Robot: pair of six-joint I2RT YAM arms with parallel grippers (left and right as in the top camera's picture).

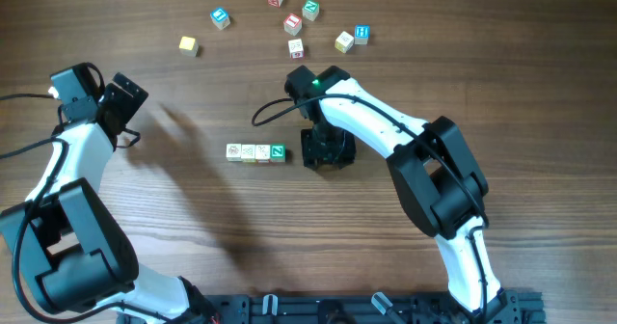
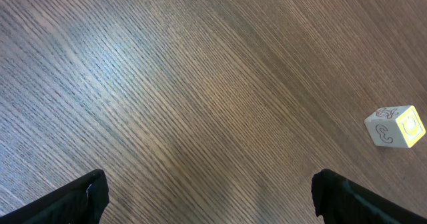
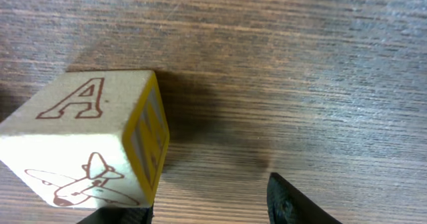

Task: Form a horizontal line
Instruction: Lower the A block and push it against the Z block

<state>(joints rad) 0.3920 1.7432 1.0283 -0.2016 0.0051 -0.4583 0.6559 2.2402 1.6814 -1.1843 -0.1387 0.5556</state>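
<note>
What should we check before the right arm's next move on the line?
1. Straightness of row, cubes touching: ok, four in place, green cube at its right end.
2. Fifth cube joined: not ok; overhead shows a gap between green cube and right gripper.
3. Seating of A cube: ok, it looks flat in the right wrist view.
4. Grip on A cube: not ok; right gripper is open, one finger apart from it.
5. Clearance of left gripper from row: ok, open, far to the left.
6. Clearance of loose cubes from row: ok, all scattered above it.
</note>
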